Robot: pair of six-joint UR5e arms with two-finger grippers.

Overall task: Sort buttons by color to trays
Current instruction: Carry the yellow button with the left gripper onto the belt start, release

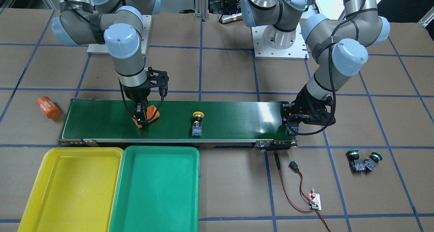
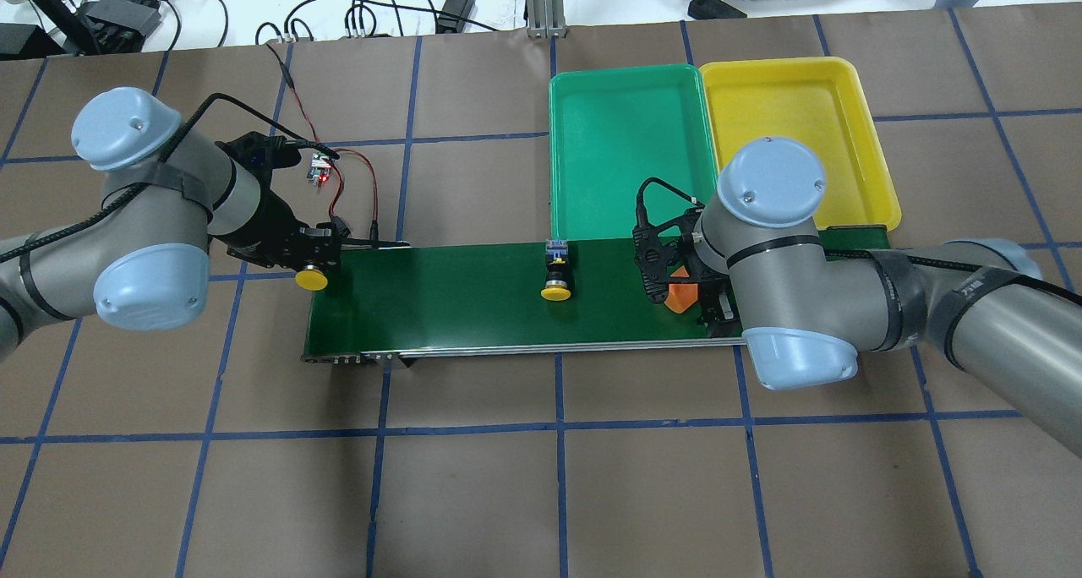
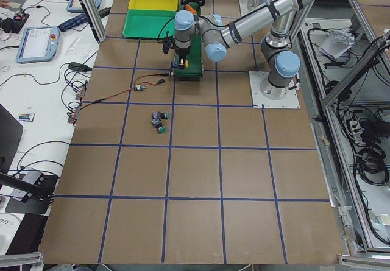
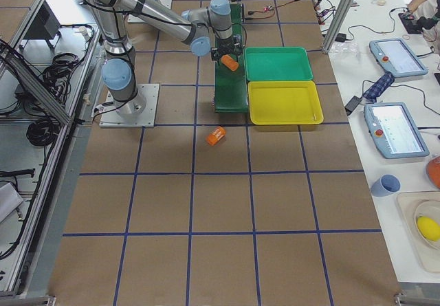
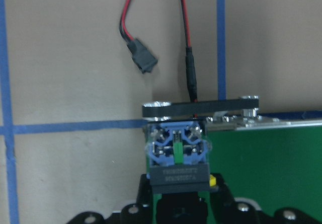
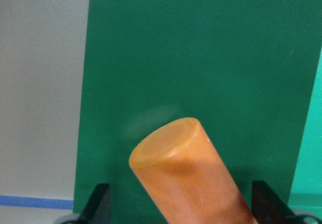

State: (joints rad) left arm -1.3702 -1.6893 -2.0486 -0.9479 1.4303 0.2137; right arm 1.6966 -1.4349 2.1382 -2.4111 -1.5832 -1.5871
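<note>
Long dark green conveyor belt (image 1: 237, 120) runs left to right across brown table cover (image 1: 230, 69) gridded with blue tape (image 1: 200, 72)

Front-facing view: tilted orange cylinder (image 1: 153, 111) over the belt near its left end, cannot tell if it touches. Second orange cylinder (image 1: 47, 107), marked 4680, lies on its side on the table cover just off the belt's left end

Small circuit board (image 1: 315, 202), red light lit, sits near side, right of the belt. Red and black wires (image 1: 284, 188) run from it toward the belt's right end, black connector (image 1: 293, 166) beside them

Right-side view: white bench at right holds far pendant (image 4: 392, 57), near pendant (image 4: 394, 130), and blue cup (image 4: 387, 184) nearer still
</note>
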